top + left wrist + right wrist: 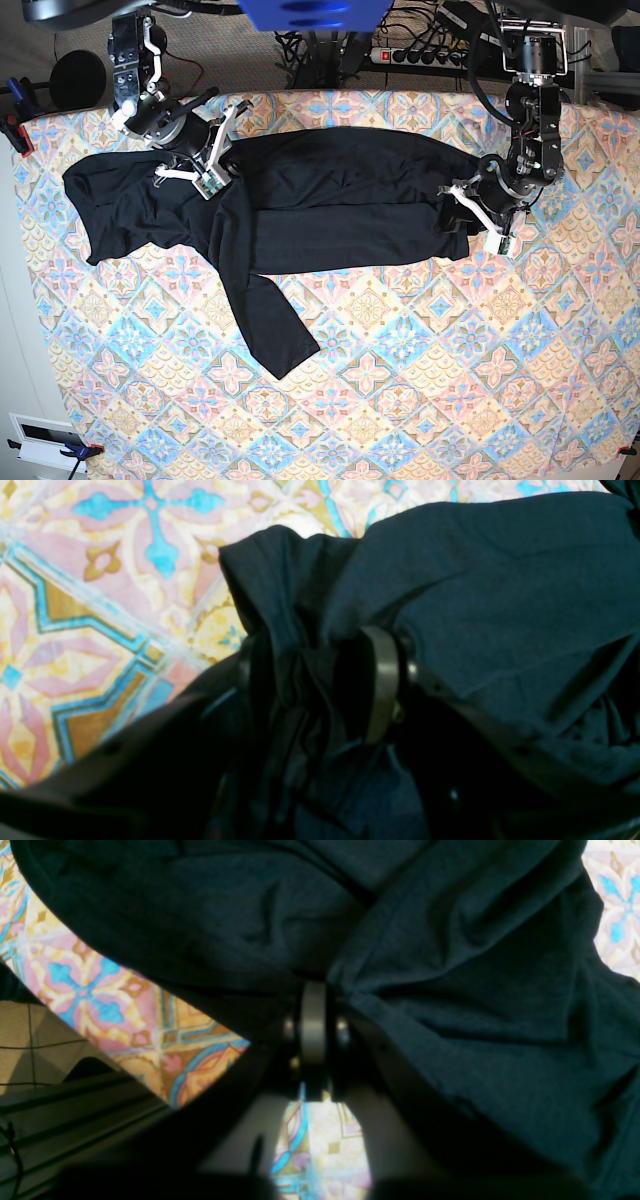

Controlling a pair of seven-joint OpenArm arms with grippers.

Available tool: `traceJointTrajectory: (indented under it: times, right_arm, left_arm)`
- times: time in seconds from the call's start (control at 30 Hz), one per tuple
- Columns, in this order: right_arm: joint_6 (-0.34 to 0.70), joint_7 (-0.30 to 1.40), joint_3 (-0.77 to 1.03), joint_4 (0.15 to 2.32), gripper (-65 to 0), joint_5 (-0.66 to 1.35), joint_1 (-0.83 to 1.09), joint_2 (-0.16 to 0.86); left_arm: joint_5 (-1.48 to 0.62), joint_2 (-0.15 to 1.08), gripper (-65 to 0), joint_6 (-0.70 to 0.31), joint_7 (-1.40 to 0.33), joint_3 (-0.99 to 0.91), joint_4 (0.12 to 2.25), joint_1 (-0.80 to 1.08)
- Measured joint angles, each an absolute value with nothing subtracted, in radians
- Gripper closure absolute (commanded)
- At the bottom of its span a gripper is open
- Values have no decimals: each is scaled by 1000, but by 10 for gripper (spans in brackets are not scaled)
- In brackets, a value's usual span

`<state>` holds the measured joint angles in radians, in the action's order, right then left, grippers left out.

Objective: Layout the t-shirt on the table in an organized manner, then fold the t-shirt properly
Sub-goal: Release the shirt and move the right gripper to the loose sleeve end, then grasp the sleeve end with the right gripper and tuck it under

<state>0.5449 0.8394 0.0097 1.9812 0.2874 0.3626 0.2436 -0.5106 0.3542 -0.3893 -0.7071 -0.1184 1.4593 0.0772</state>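
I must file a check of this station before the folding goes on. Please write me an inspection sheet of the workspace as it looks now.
Surface: the table, pastel tile-pattern cloth, lying flat.
Job's things: the t-shirt, black, stretched across the far half, bunched, not yet folded; one sleeve trails toward the near side.
Clutter: nothing seen on the table.
Grippers: the left gripper has its fingers part open around a bunch of shirt fabric at one end; the right gripper has its fingers together at the shirt's other end, fabric draped over them.
Cables: a power strip and wires behind the table.
Surroundings: clamps at the table edge.
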Motion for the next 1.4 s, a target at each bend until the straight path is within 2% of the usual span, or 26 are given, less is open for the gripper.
traceJointTrajectory:
  times: [0.17,0.33,0.5,0.6,0.7,0.83,1.03,1.13,1.27,1.4]
  right_arm:
    - [545,915,9,1982,-187,285,338,244]
    - [545,936,14,1994,-247,290,270,243]
    - [548,1020,66,1983,-248,287,66,236]
    - [541,1039,81,1940,-248,279,-109,154]
    - [554,1037,66,1803,-248,301,-255,80]
    - [538,1028,75,1530,-248,267,-348,83]
    - [540,900,74,1153,-250,276,-445,14]
    - [543,799,75,988,-250,291,-539,12]
    - [419,702,74,839,-250,273,-613,36]
    - [381,545,71,760,-251,281,-643,27]
  left_arm:
    - [-518,354,-259,-390,-690,-118,1418,75]
    - [-523,355,-259,-390,-686,-120,1407,75]
    - [-523,355,-259,-393,-682,-121,1405,72]
    - [-519,346,-259,-392,-680,-123,1405,71]
    - [-516,338,-259,-390,-674,-123,1406,72]
    - [-515,338,-258,-393,-673,-123,1405,74]
    - [-522,336,-258,-387,-677,-123,1405,72]
    - [-523,337,-258,-387,-673,-123,1405,75]
    - [-523,336,-258,-387,-673,-123,1405,75]
    - [-523,336,-258,-387,-673,-123,1405,75]
